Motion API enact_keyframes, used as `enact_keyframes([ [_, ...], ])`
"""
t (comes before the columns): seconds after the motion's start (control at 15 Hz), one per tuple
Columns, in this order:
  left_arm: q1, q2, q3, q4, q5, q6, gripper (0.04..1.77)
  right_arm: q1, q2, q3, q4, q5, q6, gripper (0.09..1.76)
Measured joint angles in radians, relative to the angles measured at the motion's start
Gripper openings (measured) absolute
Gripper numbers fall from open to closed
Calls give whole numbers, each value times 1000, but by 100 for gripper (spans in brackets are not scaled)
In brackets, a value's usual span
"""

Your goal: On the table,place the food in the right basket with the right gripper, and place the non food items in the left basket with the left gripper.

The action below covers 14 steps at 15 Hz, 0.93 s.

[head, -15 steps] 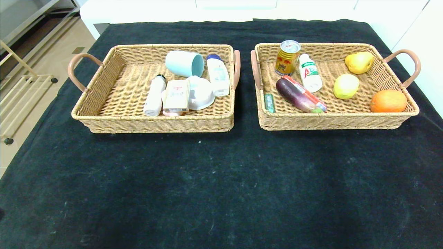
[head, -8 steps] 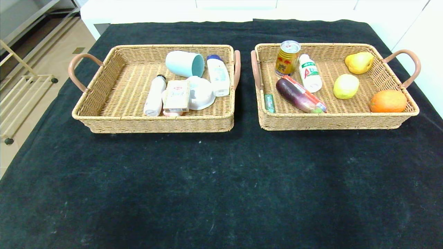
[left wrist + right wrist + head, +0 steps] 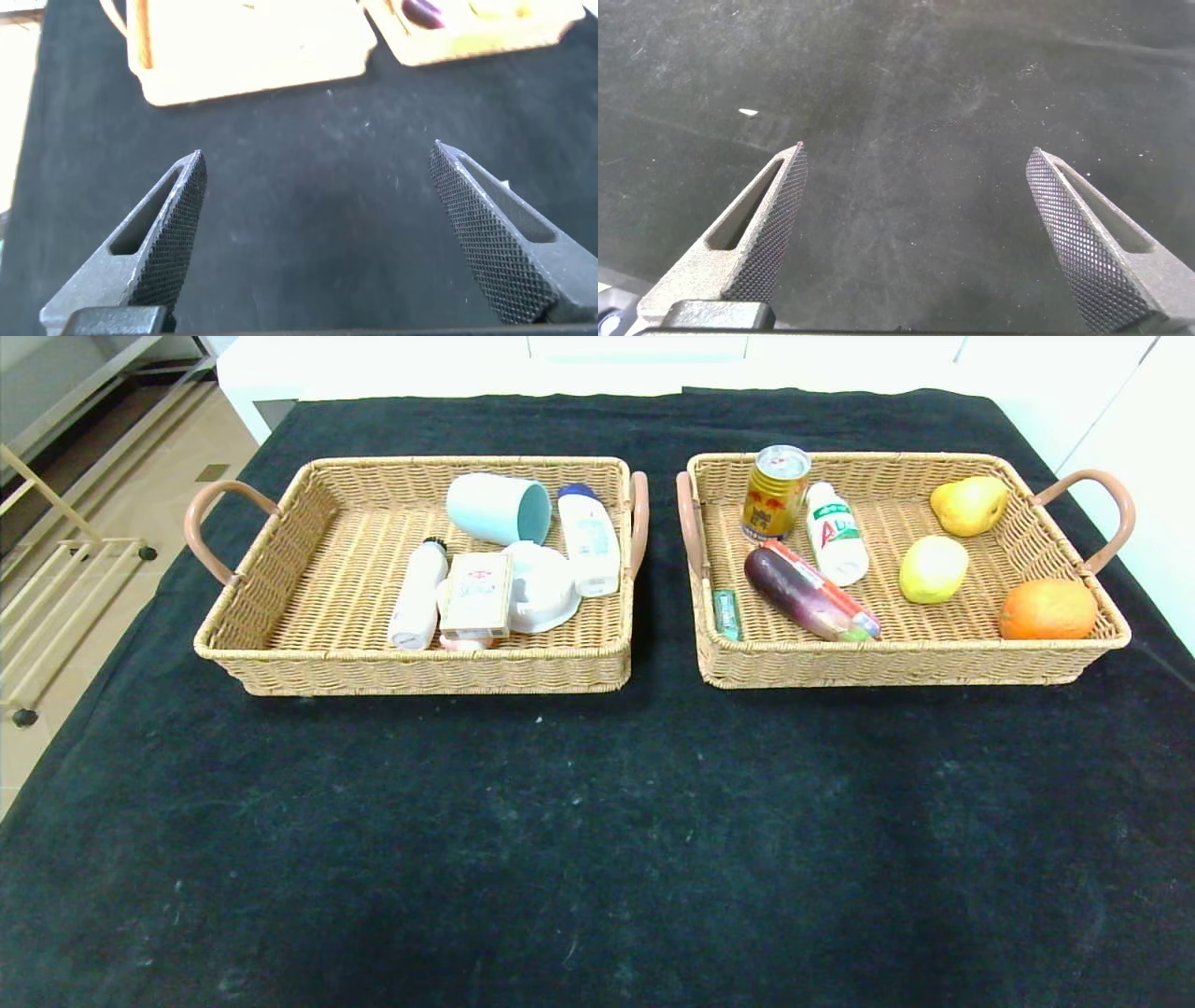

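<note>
Left basket (image 3: 280,569): non-food inside | Right basket (image 3: 1027,532): food inside | Left gripper (image 3: 318,163): fingers released, above desk (image 3: 597,821) | Right gripper (image 3: 915,159): fingers released, above desk | Versus earlier head frames: contents unmoved.

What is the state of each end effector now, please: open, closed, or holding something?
Left end effector: open, holding nothing, above the black cloth.
Right end effector: open, holding nothing, also above the cloth.
</note>
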Motion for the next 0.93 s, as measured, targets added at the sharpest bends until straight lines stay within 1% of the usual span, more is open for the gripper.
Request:
enact_keyframes([
  [0.13, -15, -61, 75, -11, -5, 4, 172, 0, -6, 2, -8, -8, -3, 171],
  [0.27, -20, -128, 185, -72, 0, 4, 172, 0, -9, 13, -50, -30, -4, 171],
  [0.4, -21, -168, 306, -172, 29, -3, 172, 0, -9, 68, -201, -71, -1, 171],
  [0.47, -21, -181, 375, -250, 60, -3, 172, 0, -10, 118, -309, -94, 1, 171],
  [0.6, -21, -195, 516, -430, 106, -2, 172, 0, -10, 270, -573, -125, 3, 171],
  [0.67, -21, -200, 599, -518, 123, -1, 172, 0, -10, 344, -668, -134, -2, 171],
  [0.8, -21, -203, 743, -632, 152, 4, 172, 0, -10, 497, -840, -165, -41, 171],
  [0.87, -21, -204, 799, -663, 159, 6, 172, 0, -10, 534, -873, -173, -52, 171],
  [0.93, -21, -205, 843, -676, 164, 9, 172, 0, -10, 557, -838, -179, -63, 171],
])
